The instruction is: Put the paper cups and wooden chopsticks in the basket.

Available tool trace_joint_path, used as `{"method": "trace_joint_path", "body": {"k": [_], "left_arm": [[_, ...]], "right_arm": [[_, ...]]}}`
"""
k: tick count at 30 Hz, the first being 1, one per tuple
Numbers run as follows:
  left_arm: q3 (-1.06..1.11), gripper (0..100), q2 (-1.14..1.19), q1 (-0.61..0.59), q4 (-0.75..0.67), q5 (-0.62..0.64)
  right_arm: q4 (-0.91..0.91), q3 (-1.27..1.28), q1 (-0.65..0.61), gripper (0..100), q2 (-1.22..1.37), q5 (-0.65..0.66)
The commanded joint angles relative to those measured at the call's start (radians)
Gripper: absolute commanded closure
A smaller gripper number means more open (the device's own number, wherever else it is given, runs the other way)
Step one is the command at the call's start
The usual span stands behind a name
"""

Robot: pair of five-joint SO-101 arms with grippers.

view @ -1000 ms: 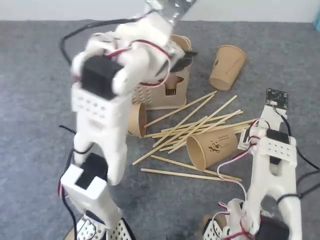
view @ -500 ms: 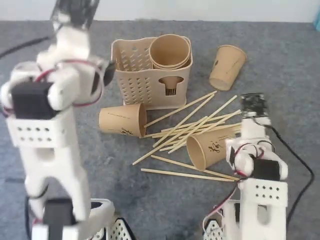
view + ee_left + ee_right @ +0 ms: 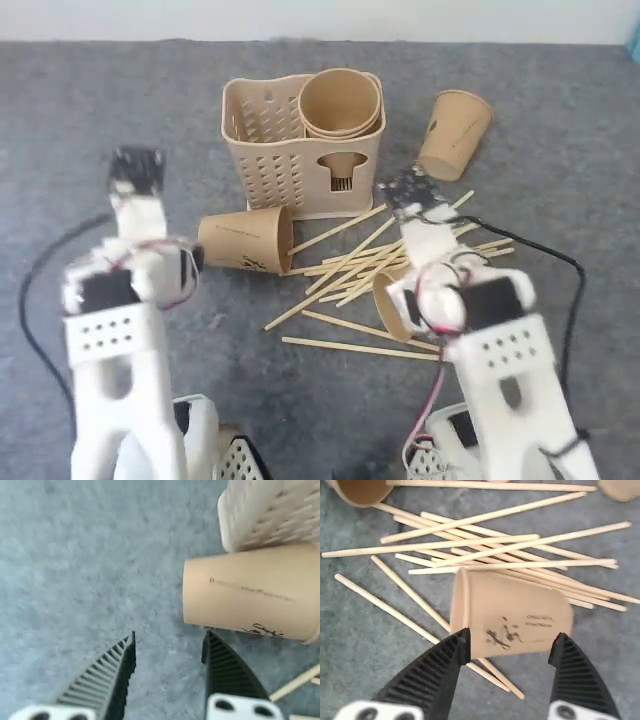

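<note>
A beige perforated basket [image 3: 290, 160] stands at the back of the table with stacked paper cups [image 3: 340, 100] in one compartment. One paper cup [image 3: 245, 240] lies on its side in front of the basket, and my open left gripper [image 3: 169, 637] hovers just short of that cup [image 3: 250, 595]. Another cup [image 3: 515, 612] lies on the scattered wooden chopsticks [image 3: 360, 250]. My right gripper [image 3: 512, 636] is open, with its fingers still above the near edge of this cup. A third loose cup [image 3: 455, 133] lies to the right of the basket.
Grey carpet [image 3: 560, 200] covers the table. More chopsticks [image 3: 360, 348] lie toward the front. The left arm [image 3: 130, 290] stands left of the basket and the right arm [image 3: 470, 320] leans over the chopstick pile. A cable [image 3: 530, 250] trails at the right.
The left arm swung away from above the basket, out to the left and down beside the lying cup. The right arm moved left and up, over the cup on the chopsticks.
</note>
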Motion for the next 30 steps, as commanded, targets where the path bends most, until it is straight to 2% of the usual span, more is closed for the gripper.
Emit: {"method": "trace_joint_path", "body": {"k": [1, 4, 8, 15, 26, 30], "left_arm": [[0.203, 80, -0.058, -0.011, -0.21, 0.058], [0.209, 80, -0.058, -0.009, -0.215, 0.058], [0.213, 80, -0.058, -0.006, -0.216, 0.058], [0.223, 80, -0.058, -0.009, -0.23, 0.058], [0.223, 80, -0.058, -0.008, -0.23, 0.058], [0.232, 80, -0.063, -0.006, -0.232, 0.058]], "right_arm": [[-0.058, -0.049, -0.059, 73.2, 0.082, -0.052], [-0.094, -0.049, -0.09, 73.4, 0.163, -0.063], [-0.139, -0.049, -0.039, 73.4, 0.28, -0.06], [-0.22, -0.064, 0.251, 73.5, 0.417, -0.055], [-0.14, -0.187, 0.622, 74.2, 0.417, -0.063], [-0.139, -0.239, 0.708, 88.0, 0.417, -0.063]]}}
